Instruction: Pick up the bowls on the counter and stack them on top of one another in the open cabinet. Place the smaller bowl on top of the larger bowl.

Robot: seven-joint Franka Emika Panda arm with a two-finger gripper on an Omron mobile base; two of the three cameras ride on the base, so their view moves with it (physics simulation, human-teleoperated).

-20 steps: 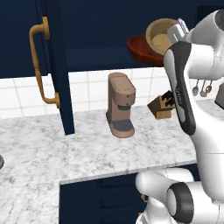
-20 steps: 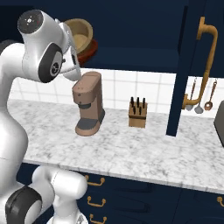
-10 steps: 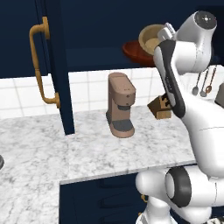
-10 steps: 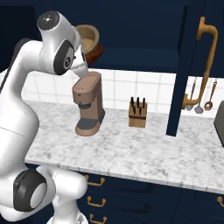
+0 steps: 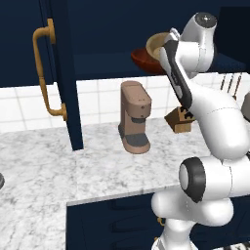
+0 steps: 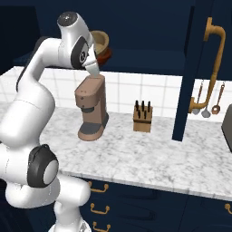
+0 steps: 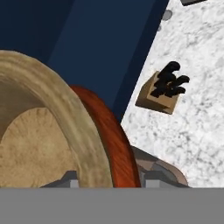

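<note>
The smaller bowl, tan with a pale inside, sits over the larger bowl, the reddish-brown one held up in front of the open cabinet. My gripper is shut on the tan bowl's rim and the red rim just behind it. From the right base view the tan bowl rests low above the red one, beside my hand. The counter lies below.
A brown coffee machine stands on the counter right under the shelf, with a knife block to its right. The cabinet door with its brass handle hangs open at the left. Utensils hang on the tiled wall.
My arm has swung leftward and carried both bowls along together, a little lower than before.
</note>
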